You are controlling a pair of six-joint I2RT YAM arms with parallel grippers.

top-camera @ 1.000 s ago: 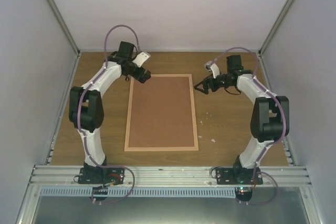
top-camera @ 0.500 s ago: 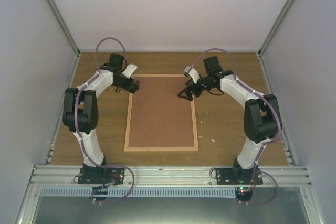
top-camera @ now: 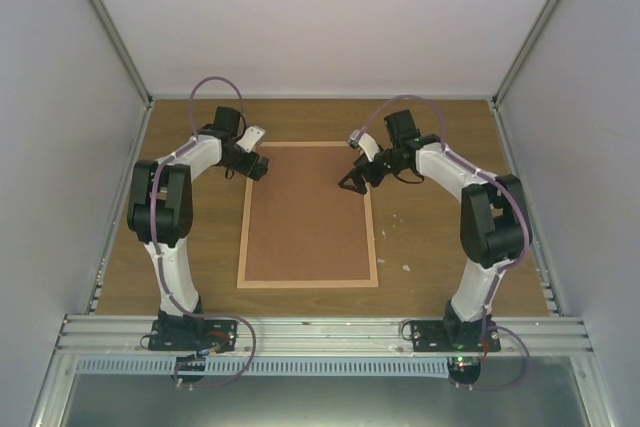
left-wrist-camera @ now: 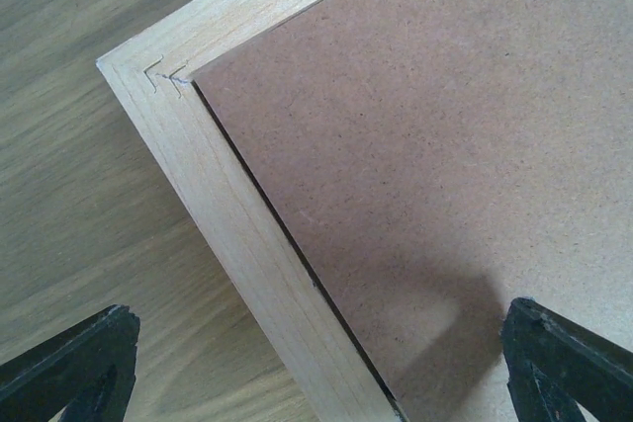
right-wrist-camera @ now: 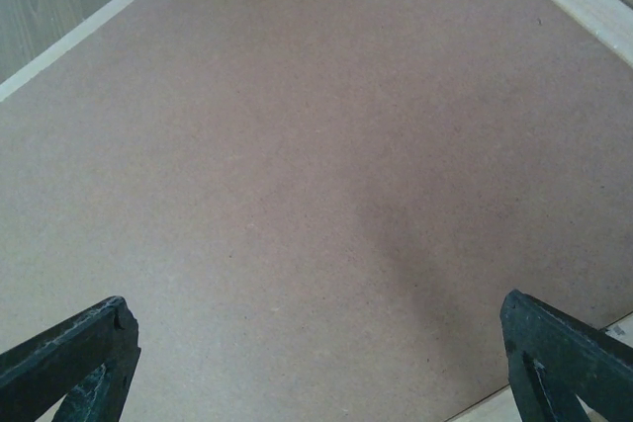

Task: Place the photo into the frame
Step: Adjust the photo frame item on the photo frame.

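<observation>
The right fingers [right-wrist-camera: 564,348] have swung in from beyond the frame's [top-camera: 243,237] right rail, toward the left edge of the surface [top-camera: 430,237] and slightly toward its near edge. They now hang over the board [top-camera: 305,227], just inside the frame's far right corner. The left fingers [left-wrist-camera: 69,368] have slid off the board toward the left and near edges, onto the frame's far left corner. In the last half second both barely moved.

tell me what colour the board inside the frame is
Plain reddish-brown, unpatterned; the board shows best in the right wrist view.
</observation>
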